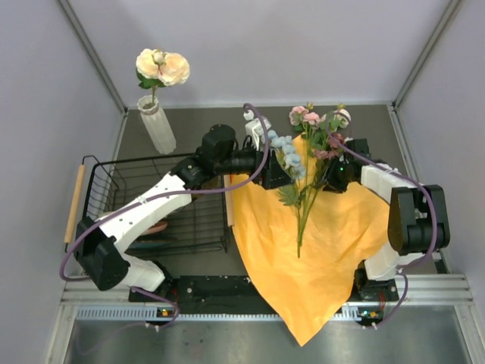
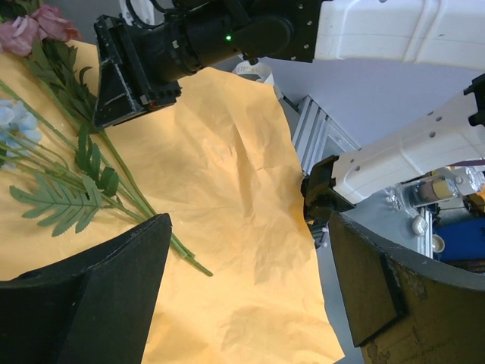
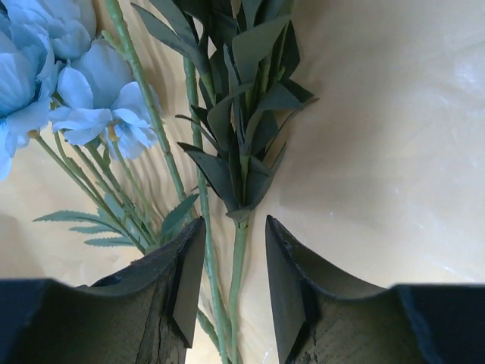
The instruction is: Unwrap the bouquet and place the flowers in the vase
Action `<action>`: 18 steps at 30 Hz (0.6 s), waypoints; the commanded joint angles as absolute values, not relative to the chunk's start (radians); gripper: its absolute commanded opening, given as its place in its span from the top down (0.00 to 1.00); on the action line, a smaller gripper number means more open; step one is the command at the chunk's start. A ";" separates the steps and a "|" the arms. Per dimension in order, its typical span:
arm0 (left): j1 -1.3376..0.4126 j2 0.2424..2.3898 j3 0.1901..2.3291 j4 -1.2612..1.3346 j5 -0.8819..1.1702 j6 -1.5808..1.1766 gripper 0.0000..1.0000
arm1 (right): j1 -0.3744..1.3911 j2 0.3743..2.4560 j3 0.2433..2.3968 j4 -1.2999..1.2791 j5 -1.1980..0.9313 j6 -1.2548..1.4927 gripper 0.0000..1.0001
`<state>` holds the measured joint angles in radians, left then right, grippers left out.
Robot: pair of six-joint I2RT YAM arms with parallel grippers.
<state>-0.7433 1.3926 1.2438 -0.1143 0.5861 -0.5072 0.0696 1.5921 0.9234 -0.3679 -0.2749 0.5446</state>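
On the orange paper [image 1: 318,250], the right gripper [image 3: 233,280] straddles green stems [image 3: 239,243], jaws apart; the left gripper [image 2: 250,227] hangs wide open.

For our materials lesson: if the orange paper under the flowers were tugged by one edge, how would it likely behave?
Probably floppy: the orange paper drapes creased past the table's near edge. Likely light, being a thin wrinkled sheet, so it should slide easily. The flowers lying on it would probably be dragged along.
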 commanded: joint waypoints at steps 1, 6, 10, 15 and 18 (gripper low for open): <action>-0.759 1.391 1.301 -0.081 0.595 -0.506 0.10 | 0.069 1.634 0.923 -0.275 -0.311 0.558 0.62; -0.761 1.387 1.307 -0.095 0.588 -0.499 0.10 | 0.069 1.678 0.914 -0.239 -0.298 0.560 0.67; -0.761 1.388 1.313 -0.107 0.584 -0.494 0.10 | 0.071 1.703 0.911 -0.222 -0.290 0.557 0.71; -0.761 1.397 1.321 -0.110 0.583 -0.499 0.10 | 0.071 1.681 0.904 -0.222 -0.269 0.543 0.87; -0.762 1.405 1.328 -0.110 0.584 -0.503 0.10 | 0.071 1.605 0.902 -0.268 -0.227 0.532 0.92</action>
